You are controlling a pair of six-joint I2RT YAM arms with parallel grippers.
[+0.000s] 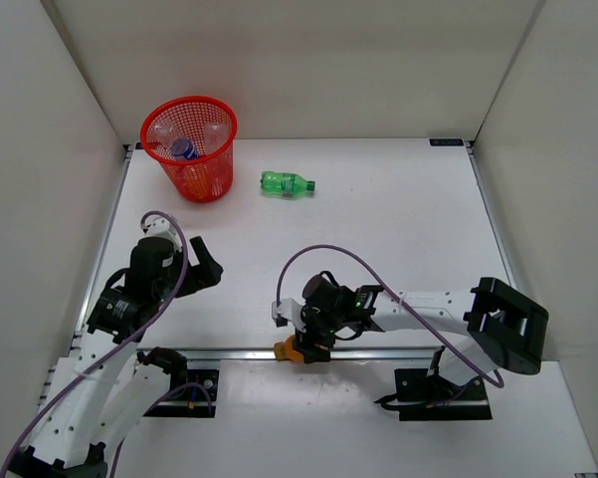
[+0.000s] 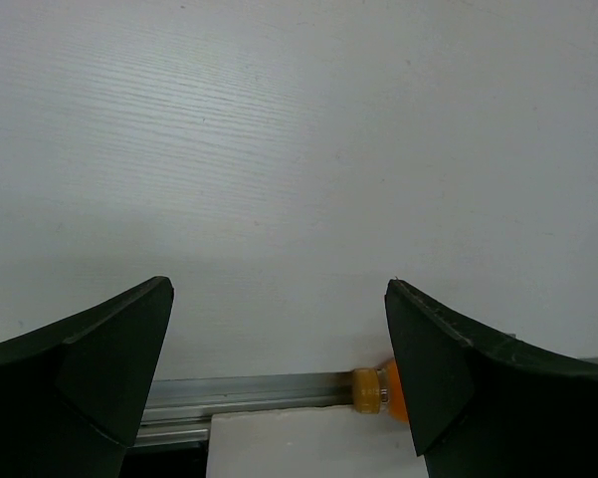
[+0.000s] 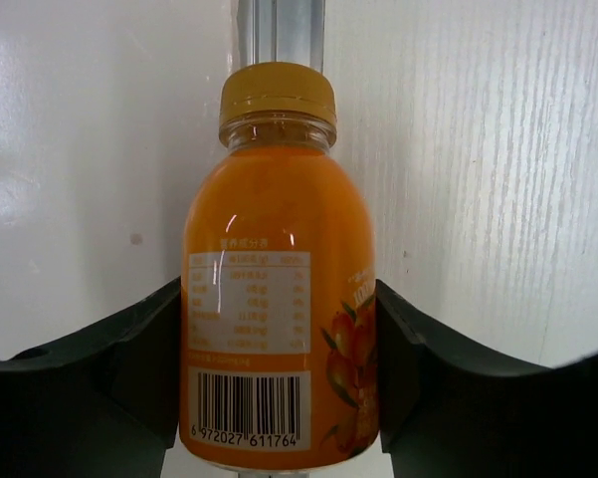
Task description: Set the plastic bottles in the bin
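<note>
An orange bottle with a yellow cap and a barcode label lies over the metal rail at the table's near edge. My right gripper is shut on its body, one finger pressed to each side. A green bottle lies on its side on the table, right of the red mesh bin. Inside the bin a clear blue-labelled bottle shows among other clear ones. My left gripper hovers open and empty at the near left. In its view, the orange bottle's cap peeks past its right finger.
A metal rail runs along the table's near edge, under the orange bottle. White walls enclose the table on the left, back and right. The bin stands in the far left corner.
</note>
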